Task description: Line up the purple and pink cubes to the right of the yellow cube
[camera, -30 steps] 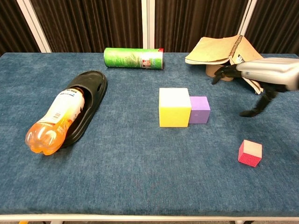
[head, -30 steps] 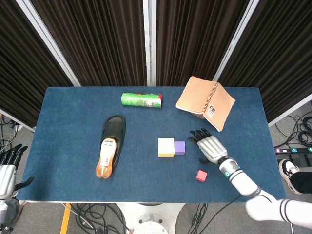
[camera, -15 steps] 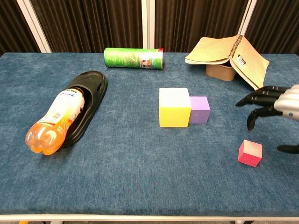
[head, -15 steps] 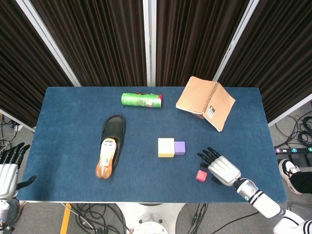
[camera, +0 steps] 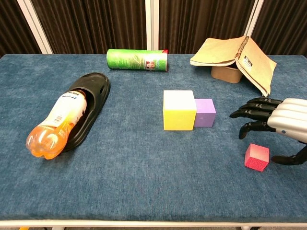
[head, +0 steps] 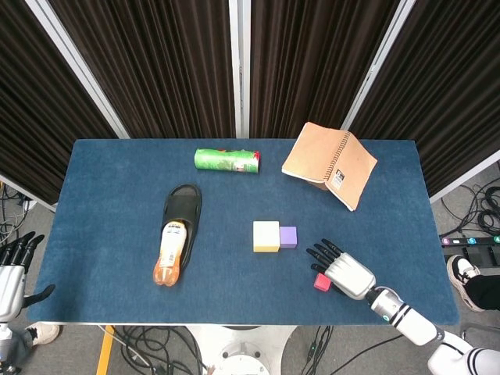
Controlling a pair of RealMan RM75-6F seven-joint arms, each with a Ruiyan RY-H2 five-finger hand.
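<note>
The yellow cube (head: 266,236) (camera: 179,109) sits mid-table with the smaller purple cube (head: 288,237) (camera: 205,112) touching its right side. The pink cube (head: 322,282) (camera: 256,157) lies alone nearer the front edge, to the right. My right hand (head: 341,269) (camera: 278,122) hovers over the pink cube with its fingers spread and pointing left; the thumb curls down beside the cube, and nothing is held. My left hand (head: 11,275) hangs off the table's left edge, fingers apart, empty.
A black slipper (head: 182,209) holding an orange bottle (head: 170,254) lies at the left. A green can (head: 226,160) lies at the back. An open notebook (head: 329,165) rests on a small brown tub (camera: 226,73) at the back right.
My right hand drew back from beside the purple cube toward the front edge, then shifted left until it hangs over the pink cube. The cubes have not moved.
</note>
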